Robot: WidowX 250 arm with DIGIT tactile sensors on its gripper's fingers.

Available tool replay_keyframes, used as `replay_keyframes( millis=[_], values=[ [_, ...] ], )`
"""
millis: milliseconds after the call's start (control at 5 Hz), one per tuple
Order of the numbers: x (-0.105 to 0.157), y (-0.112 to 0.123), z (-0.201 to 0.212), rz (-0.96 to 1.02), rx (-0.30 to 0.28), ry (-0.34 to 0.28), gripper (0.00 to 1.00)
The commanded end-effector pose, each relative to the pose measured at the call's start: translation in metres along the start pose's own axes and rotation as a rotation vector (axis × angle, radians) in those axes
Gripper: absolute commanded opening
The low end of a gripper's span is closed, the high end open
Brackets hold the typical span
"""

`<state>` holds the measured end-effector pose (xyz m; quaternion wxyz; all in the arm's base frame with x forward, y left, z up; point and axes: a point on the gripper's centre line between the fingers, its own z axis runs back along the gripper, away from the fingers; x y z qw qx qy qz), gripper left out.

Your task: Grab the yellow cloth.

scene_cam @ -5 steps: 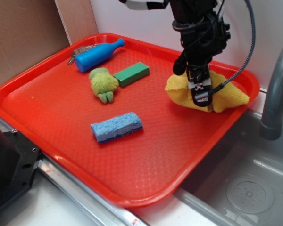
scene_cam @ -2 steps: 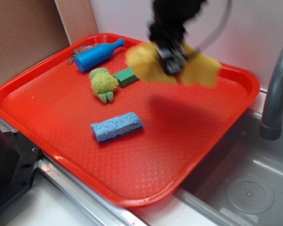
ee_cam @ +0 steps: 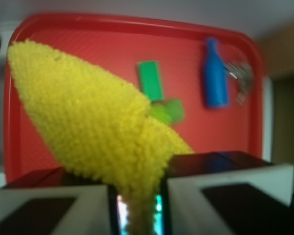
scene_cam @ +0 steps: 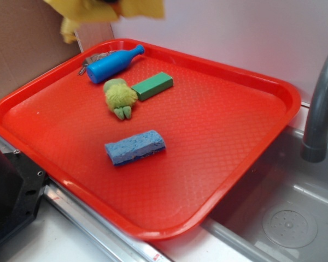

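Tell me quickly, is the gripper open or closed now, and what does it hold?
Gripper: closed, holding the yellow cloth, which hangs lifted clear above the red tray.

Sink corner with a pale wall

A white wall (scene_cam: 235,38) meets brown cardboard (scene_cam: 22,49) at left; a grey faucet (scene_cam: 321,109) rises over the grey sink basin (scene_cam: 284,218) at right.

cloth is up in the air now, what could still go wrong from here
1. The gripper pinches only a narrow fold of the yellow cloth; most of it hangs free, so it might slip out.
2. In the exterior view the yellow cloth sits at the top edge of frame, mostly out of sight, so the grip is hard to check from there.
3. If it drops, it could land on the blue bottle or plush toy on the red tray.
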<state>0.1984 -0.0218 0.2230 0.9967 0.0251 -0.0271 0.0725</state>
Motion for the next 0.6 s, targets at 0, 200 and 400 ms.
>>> replay_keyframes(
  millis=[0, 200, 400],
  values=[
    [-0.0121, 0.0088, 0.0488, 0.237, -0.055, -0.065, 0.0],
    [-0.0131, 0.0126, 0.0513, 0.268, -0.04, -0.066, 0.0],
    [-0.01, 0.0106, 0.0446, 0.29, -0.027, -0.057, 0.0]
  ],
)
